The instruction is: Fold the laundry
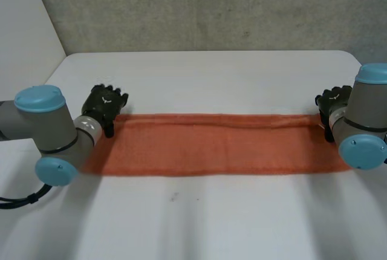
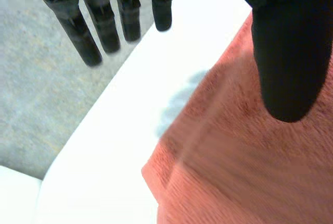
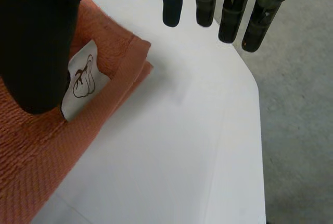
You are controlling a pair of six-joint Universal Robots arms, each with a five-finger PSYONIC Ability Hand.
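An orange towel [image 1: 217,145] lies flat on the white table [image 1: 211,78] as a long folded strip running left to right. My left hand [image 1: 104,104] hovers at the strip's far left corner. In the left wrist view its fingers [image 2: 104,31] reach straight out past the towel [image 2: 250,172], and the thumb is above the cloth without pinching it. My right hand [image 1: 331,101] is at the far right corner. Its fingers [image 3: 229,10] are also straight over bare table, and the thumb hangs over the towel [image 3: 31,151] next to a white label [image 3: 83,81].
A grey concrete wall [image 1: 211,6] stands behind the table's far edge, and a white panel [image 1: 24,18] is at the back left. Grey floor [image 3: 296,130] shows beyond the table's rounded corners. Bare tabletop stretches in front of and behind the strip.
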